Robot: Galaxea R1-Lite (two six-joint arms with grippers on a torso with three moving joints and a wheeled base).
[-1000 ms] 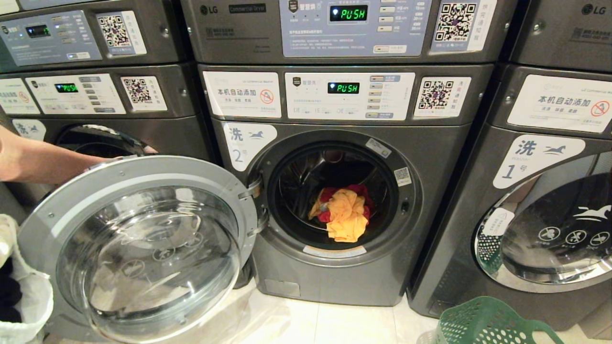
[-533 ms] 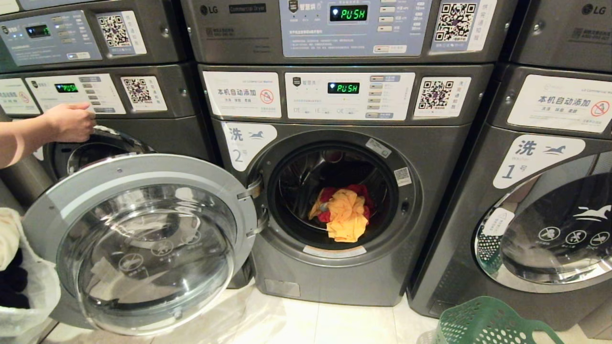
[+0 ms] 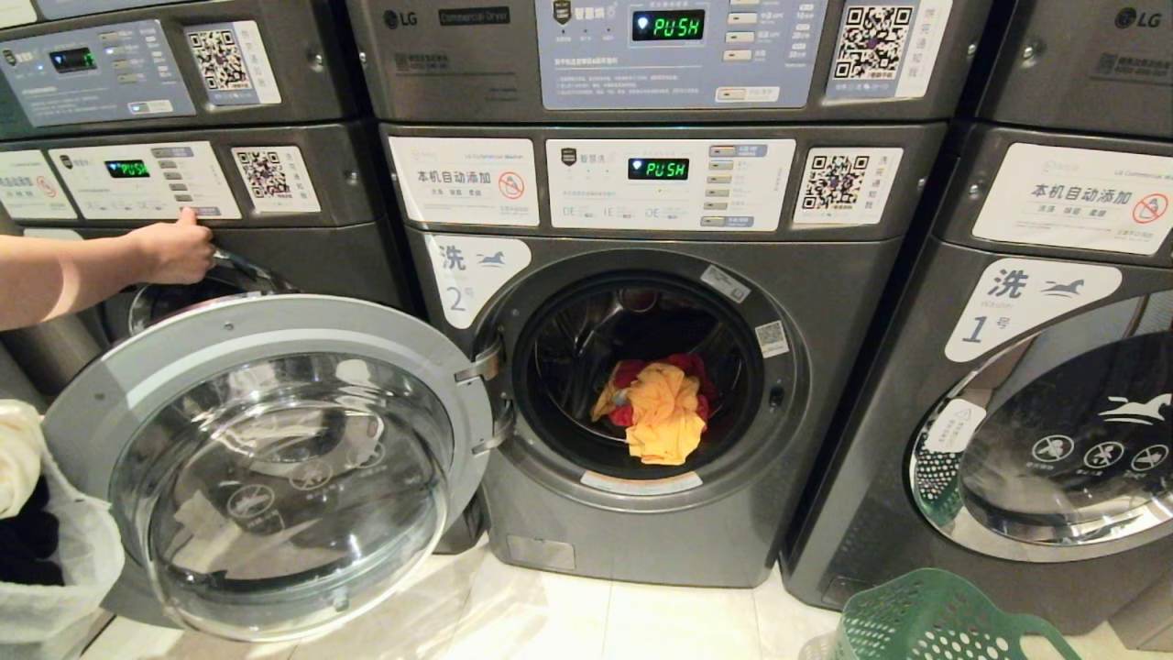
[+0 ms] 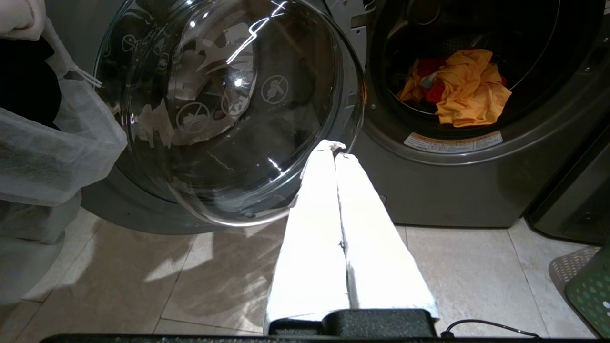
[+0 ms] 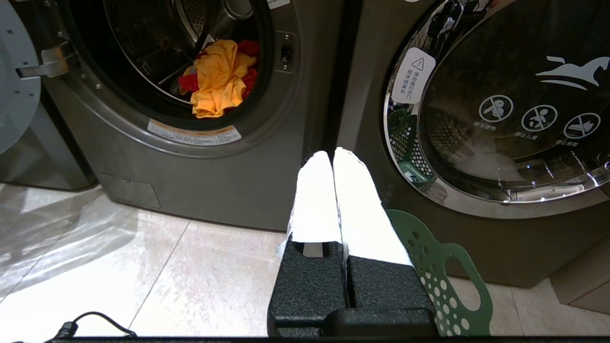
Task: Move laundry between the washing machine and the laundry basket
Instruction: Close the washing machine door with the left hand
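Head view: the washing machine [image 3: 641,367], dark grey, label with a horse and the number 2, stands in the middle of a row of three alike machines. Its round glass door [image 3: 275,467] is swung wide open to the left, hinged at the drum's left edge. Display above reads PUSH. Inside the drum, low and at the front: a crumpled orange garment [image 3: 662,412] lying on top of something red [image 3: 630,374].

The laundry basket [image 3: 926,623], green and perforated, sits on the tiled floor [image 3: 586,623] at the lower right, in front of the machine numbered 1 [image 3: 1035,412]; only its rim and part of a wall show. That machine's door is closed.

At the far left a person's hand [image 3: 174,249] reaches to the control panel of the left-hand machine [image 3: 183,174], a finger on a button. A white mesh bag [image 3: 55,568] with dark and pale cloth inside stands at the lower left edge, beside the open door.

Neither arm appears in the head view.

Left wrist view: left pincer [image 4: 336,150] pressed together, holding nothing, in the air before the lower edge of the open door.

Right wrist view: right pincer [image 5: 332,155] pressed together, empty, pointing at the gap between machine 2 and machine 1, with the basket's handle just beside it.
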